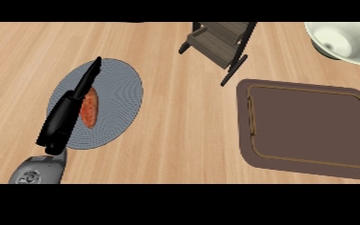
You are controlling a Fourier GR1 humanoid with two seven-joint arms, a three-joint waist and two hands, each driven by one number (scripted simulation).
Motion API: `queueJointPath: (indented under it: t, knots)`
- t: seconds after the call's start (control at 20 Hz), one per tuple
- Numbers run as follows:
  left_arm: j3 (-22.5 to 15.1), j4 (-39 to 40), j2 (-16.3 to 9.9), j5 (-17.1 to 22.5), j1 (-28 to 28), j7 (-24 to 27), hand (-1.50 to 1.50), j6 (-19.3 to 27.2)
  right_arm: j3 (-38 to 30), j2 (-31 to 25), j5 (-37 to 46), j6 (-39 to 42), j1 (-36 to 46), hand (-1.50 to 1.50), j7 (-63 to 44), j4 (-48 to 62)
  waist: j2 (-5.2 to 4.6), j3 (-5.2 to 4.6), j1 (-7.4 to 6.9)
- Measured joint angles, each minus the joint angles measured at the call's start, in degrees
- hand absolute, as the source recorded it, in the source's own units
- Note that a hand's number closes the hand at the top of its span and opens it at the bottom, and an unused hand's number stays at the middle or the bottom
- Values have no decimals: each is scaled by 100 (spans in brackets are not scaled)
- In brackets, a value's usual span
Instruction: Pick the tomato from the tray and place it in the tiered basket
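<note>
Counter, tomato beside left hand

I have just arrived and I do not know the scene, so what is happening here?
The left robot hand reaches with straight fingers over a grey round mat, partly covering an orange-red object that lies there. The brown tray at the right shows nothing on it. The tiered basket stands at the back, with a pale bowl beside it. The right robot hand is not visible.

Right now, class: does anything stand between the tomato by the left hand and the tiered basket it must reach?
Nothing visible does. The tomato lies on the grey plate, beside the open left hand. Only bare counter runs from there to the tiered basket. The brown tray sits off that path, to the right.
</note>
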State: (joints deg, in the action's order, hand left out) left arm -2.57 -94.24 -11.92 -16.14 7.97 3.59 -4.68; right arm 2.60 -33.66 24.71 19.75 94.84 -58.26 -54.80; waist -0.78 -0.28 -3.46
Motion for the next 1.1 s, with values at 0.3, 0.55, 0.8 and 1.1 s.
queueJointPath:
  t: [0.3, 0.55, 0.8, 1.1]
  knots:
    - [-24, -14, 25, 7, 51, -33, 0, -42, -67, 635, 422, -816, 381, 150, 314, 1398, -39, 4, -44]
    - [-77, -7, 85, -45, 55, -8, 0, -5, -406, 978, 496, -1837, 427, -150, 616, 2153, -83, 7, -111]
    - [-109, 15, 97, -91, 39, 28, 0, -2, -751, 1372, 367, -2762, 311, -150, 1297, 2629, -99, 13, -133]
    - [-71, 45, 94, -81, 104, 26, 0, -13, -1133, 1393, 324, -3980, 361, -150, 2022, 2838, -102, 14, -125]
